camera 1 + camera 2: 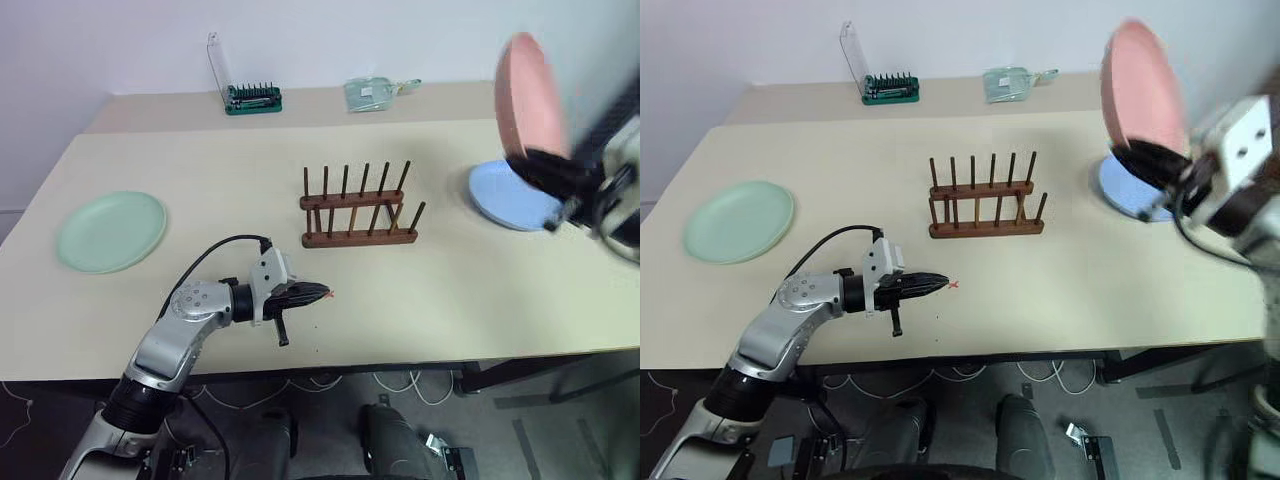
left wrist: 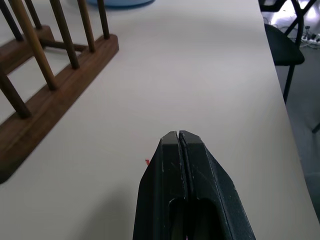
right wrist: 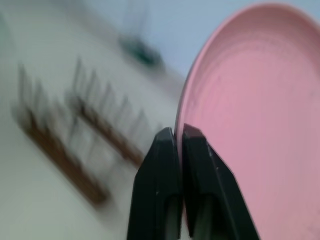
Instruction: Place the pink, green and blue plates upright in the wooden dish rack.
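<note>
My right end effector [image 3: 175, 136] clamped on rim of pink plate [image 1: 1140, 85], plate lifted near upright above blue plate [image 1: 510, 195] lying flat on table [image 1: 450, 290]. My left end effector [image 2: 178, 137] fully closed, holding nothing, hovering over table in front of wooden dish rack [image 1: 358, 210]. Rack empty, mid-table. Green plate [image 1: 110, 230] flat at table's left side. Green tray of screwdriver bits [image 1: 252, 98] at back edge. No readable writing.
</note>
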